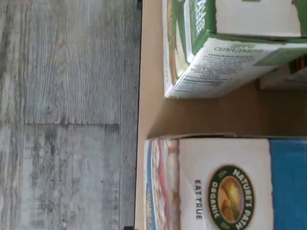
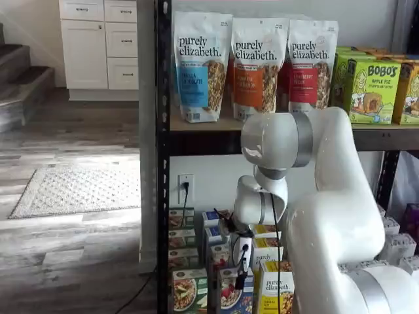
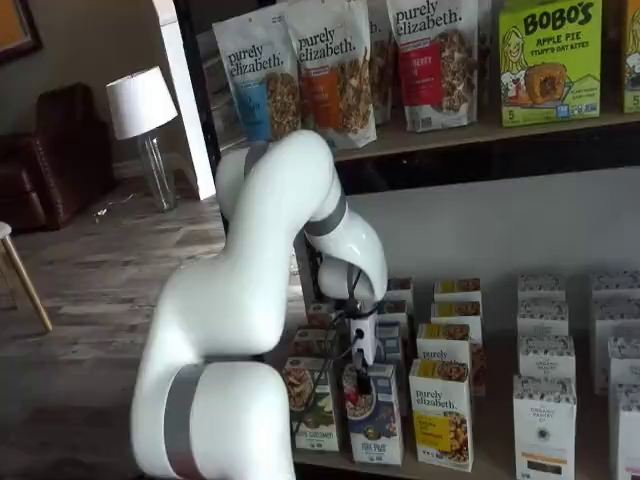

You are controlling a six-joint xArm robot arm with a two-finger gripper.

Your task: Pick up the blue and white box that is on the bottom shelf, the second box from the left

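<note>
Gripper (image 3: pixel 362 372) hangs over the blue and white box (image 3: pixel 372 420), front row of the bottom shelf (image 3: pixel 480 465); jaws spread. Risk: green and white carton (image 3: pixel 312 405) stands just left; a finger may clip it.

- We see the bottom shelf (image 3: pixel 500 462) at the lower right of a shelf view, a tan board carrying rows of small cartons.
- In its front row stand a green and white carton (image 3: pixel 311 403), the blue and white box (image 3: pixel 372 417) just beside it, then a yellow and white carton (image 3: pixel 441 413).
- Above, a wood-board tier (image 2: pixel 196 123) carries three tall granola bags (image 2: pixel 200 65) and green boxes (image 2: pixel 366 88).
- We see grey plank floor (image 2: pixel 72 248) left of the rack.
</note>
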